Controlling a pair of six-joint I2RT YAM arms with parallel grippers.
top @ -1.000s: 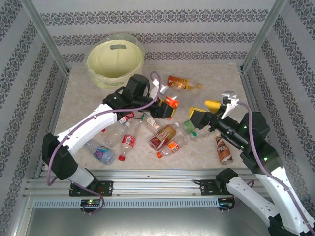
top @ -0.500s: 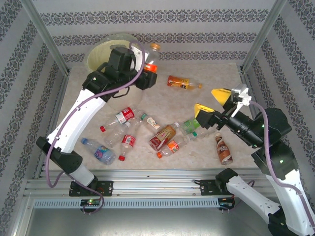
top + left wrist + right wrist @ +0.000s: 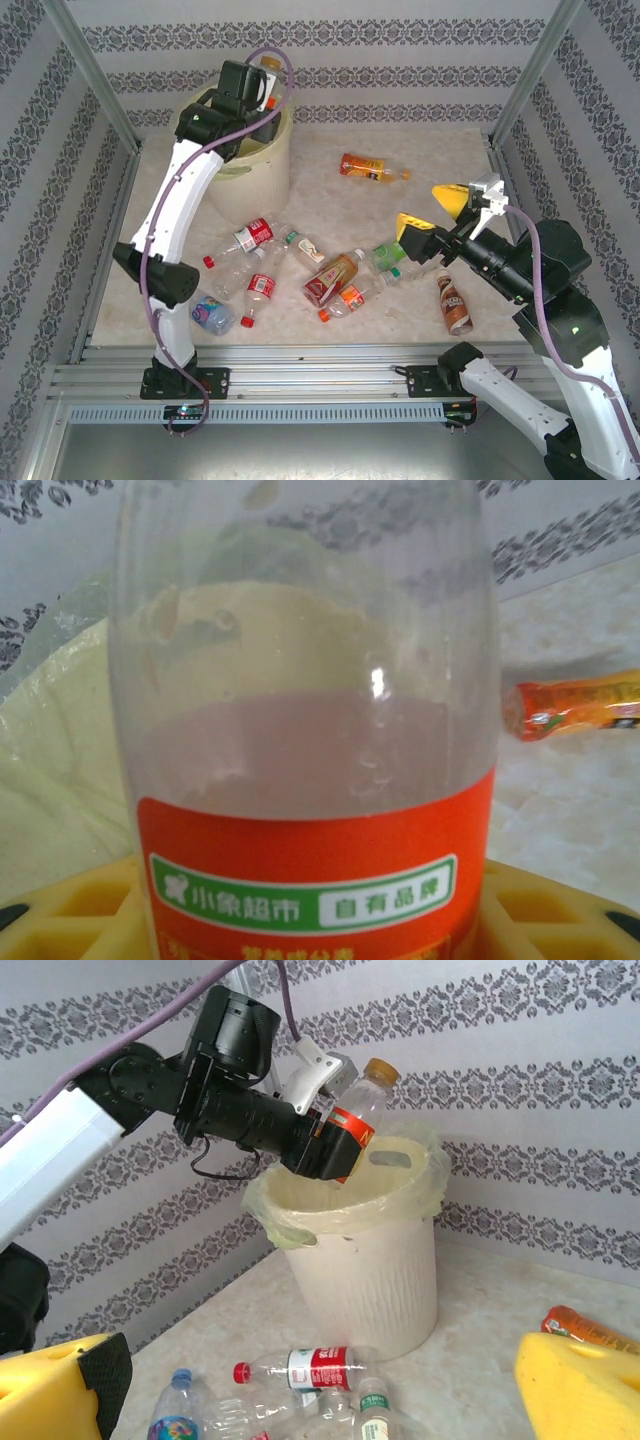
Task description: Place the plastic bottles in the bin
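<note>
1. The left pincer (image 3: 338,1148) is pinching a red-label bottle (image 3: 360,1105) by its lower half, cap end tilted up.
2. That bottle hangs right over the mouth of the pale-yellow bin (image 3: 372,1270), back left on the table (image 3: 440,150).
3. The right pincer (image 3: 432,212) is spread wide with nothing in it, above a green-label bottle (image 3: 388,255).
4. Other bottles lie scattered on the table: an orange bottle (image 3: 372,168) off alone and a brown bottle (image 3: 455,305) by the right arm.

A clear bottle (image 3: 310,780) with a red-orange label stands upright, clamped between the yellow pads (image 3: 70,915) of the left gripper (image 3: 315,930). The pale-yellow lined bin (image 3: 50,740) sits behind it. An orange-labelled bottle (image 3: 575,705) lies on the table (image 3: 560,820) near its wall-side edge.
</note>
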